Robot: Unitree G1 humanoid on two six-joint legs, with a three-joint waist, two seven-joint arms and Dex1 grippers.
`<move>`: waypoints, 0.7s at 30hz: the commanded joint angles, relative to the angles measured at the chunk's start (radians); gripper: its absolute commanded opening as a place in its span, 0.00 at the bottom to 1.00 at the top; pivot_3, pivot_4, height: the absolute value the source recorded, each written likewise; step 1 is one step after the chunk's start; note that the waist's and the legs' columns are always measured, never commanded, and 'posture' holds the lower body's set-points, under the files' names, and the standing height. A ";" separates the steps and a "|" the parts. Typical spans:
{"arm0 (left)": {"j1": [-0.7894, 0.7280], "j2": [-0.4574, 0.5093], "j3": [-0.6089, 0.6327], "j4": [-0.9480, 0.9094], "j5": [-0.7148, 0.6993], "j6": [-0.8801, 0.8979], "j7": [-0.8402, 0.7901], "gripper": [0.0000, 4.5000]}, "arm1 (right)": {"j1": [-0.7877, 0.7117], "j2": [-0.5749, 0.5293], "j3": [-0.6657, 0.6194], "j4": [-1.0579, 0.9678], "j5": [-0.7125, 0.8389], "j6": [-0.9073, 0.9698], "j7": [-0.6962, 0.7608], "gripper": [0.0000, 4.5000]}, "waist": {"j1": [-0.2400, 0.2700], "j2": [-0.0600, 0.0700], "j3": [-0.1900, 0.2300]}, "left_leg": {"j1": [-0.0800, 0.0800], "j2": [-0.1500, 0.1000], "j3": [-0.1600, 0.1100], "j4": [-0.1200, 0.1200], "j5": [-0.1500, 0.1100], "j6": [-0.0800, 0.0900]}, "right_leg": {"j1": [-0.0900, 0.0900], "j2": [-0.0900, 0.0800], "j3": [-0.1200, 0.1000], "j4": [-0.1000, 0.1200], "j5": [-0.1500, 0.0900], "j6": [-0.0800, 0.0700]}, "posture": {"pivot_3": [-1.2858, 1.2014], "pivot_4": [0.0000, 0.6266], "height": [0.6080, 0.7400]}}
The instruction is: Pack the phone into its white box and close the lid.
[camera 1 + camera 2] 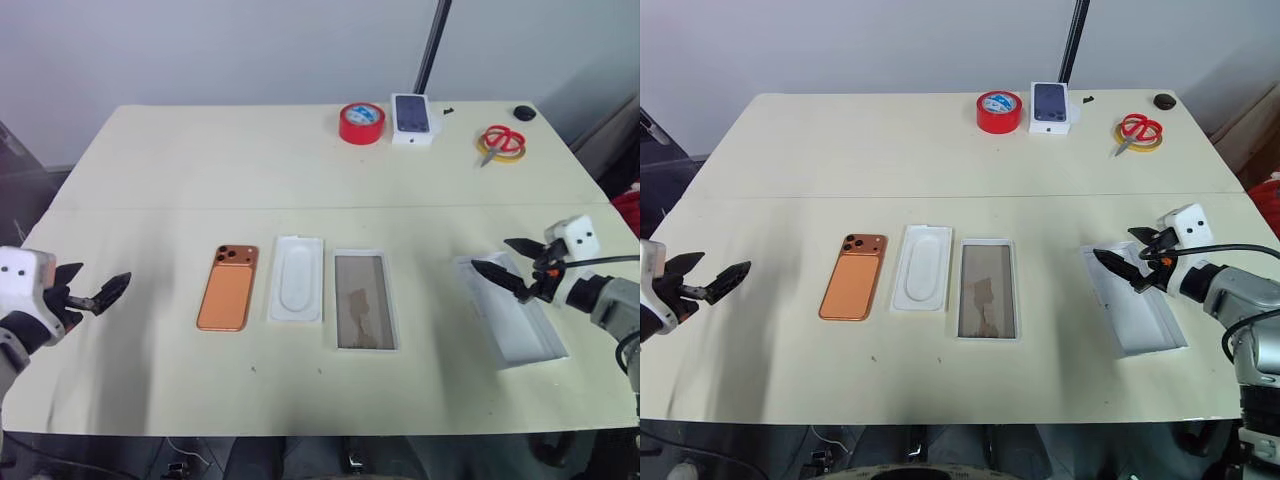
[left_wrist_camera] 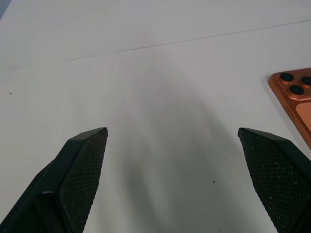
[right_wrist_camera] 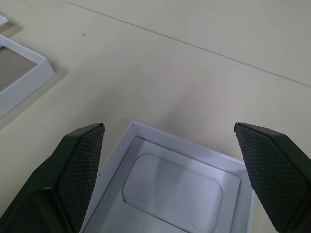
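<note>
The copper-orange phone (image 1: 228,288) lies back up on the table, left of centre, its lenses at the far end; its camera corner (image 2: 296,92) shows in the left wrist view. The white box (image 1: 364,299), a shallow tray with a grey-brown floor, lies right of centre. A white lid (image 1: 510,310) lies inside up at the right. My left gripper (image 1: 100,282) hovers open near the table's left edge, well left of the phone. My right gripper (image 1: 490,253) is open above the lid's far end (image 3: 170,194), pointing toward the box's corner (image 3: 29,73).
A white flat panel with an oval recess (image 1: 297,278) lies between phone and box. At the far edge stand a red tape roll (image 1: 361,122), a small white box printed with a dark phone (image 1: 414,118), red scissors on yellow tape (image 1: 502,143) and a small black object (image 1: 525,113).
</note>
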 commanded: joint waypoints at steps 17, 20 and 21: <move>-0.144 -0.050 -0.103 -0.122 -0.059 0.062 0.088 1.00 | -0.150 0.037 0.130 -0.107 0.000 -0.026 0.004 0.99 | 0.001 0.000 0.000 | 0.000 0.000 0.000 0.000 0.000 0.000 | 0.000 0.000 0.000 0.000 0.000 0.000 | 0.52 0.24 0.94; -0.227 -0.121 -0.159 -0.197 -0.155 0.153 0.143 1.00 | -0.161 0.058 0.172 -0.146 0.002 -0.028 0.011 0.99 | 0.005 0.000 0.000 | -0.001 0.000 0.000 0.001 0.000 0.000 | 0.000 0.000 0.000 0.000 0.000 0.000 | 0.52 0.24 0.94; -0.260 -0.141 -0.186 -0.222 -0.189 0.198 0.164 1.00 | -0.160 0.068 0.187 -0.161 -0.001 -0.026 0.009 0.99 | 0.008 0.000 0.000 | -0.001 0.000 -0.001 0.001 0.000 0.000 | 0.000 0.000 -0.001 0.000 0.000 0.000 | 0.52 0.24 0.94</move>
